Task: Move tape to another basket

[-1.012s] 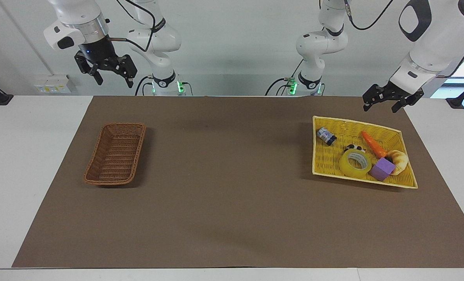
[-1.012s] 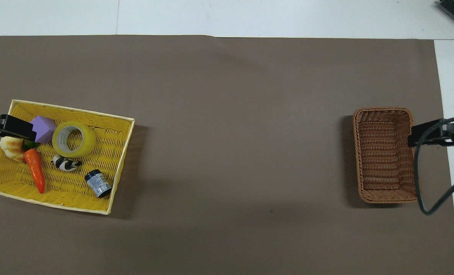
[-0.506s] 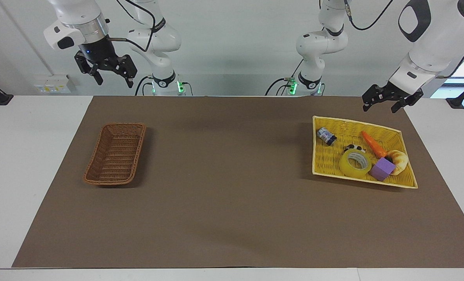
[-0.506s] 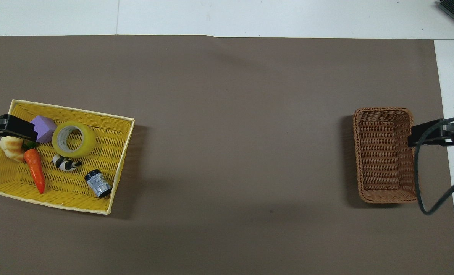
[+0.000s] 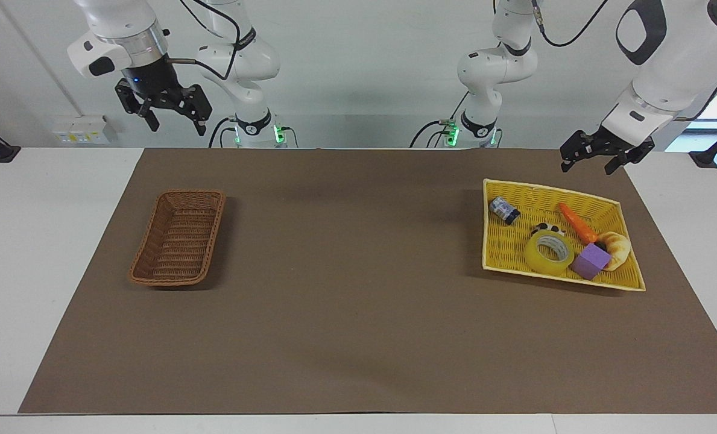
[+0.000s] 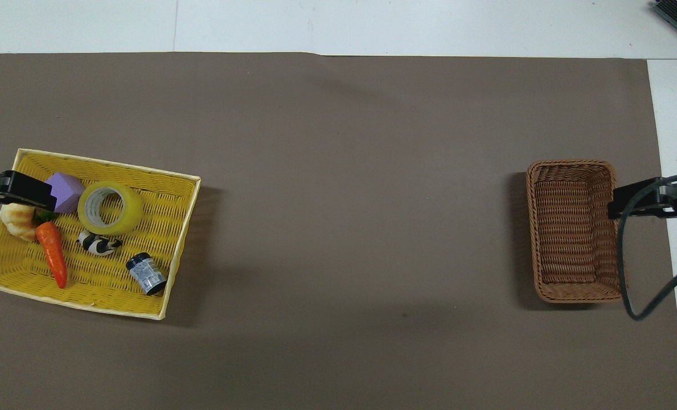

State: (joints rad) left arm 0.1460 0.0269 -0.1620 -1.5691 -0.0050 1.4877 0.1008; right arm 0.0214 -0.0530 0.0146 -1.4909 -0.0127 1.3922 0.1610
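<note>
A: Where is the tape (image 5: pixel 549 252)?

B: It lies flat in the yellow tray basket (image 5: pixel 626 278) at the left arm's end of the table (image 5: pixel 50 205), near the tray's edge farthest from the robots, just beside a purple cube (image 5: pixel 591 261). A toy carrot (image 5: pixel 578 223), a croissant-like bun (image 5: pixel 617 249), a small can (image 5: pixel 505 210) on its side and a black-and-white figure (image 5: pixel 547 228) share the tray.

A: And the brown wicker basket (image 5: pixel 178 237)?

B: It sits on the brown mat (image 5: pixel 358 313) toward the right arm's end of the table, well apart from the tray, with nothing in it.

A: The grippers?

B: The left gripper (image 5: pixel 597 158) hangs in the air over the tray, its fingers spread and holding nothing. The right gripper (image 5: pixel 164 114) waits high above the brown basket's end of the mat, fingers also spread wide, holding nothing.
</note>
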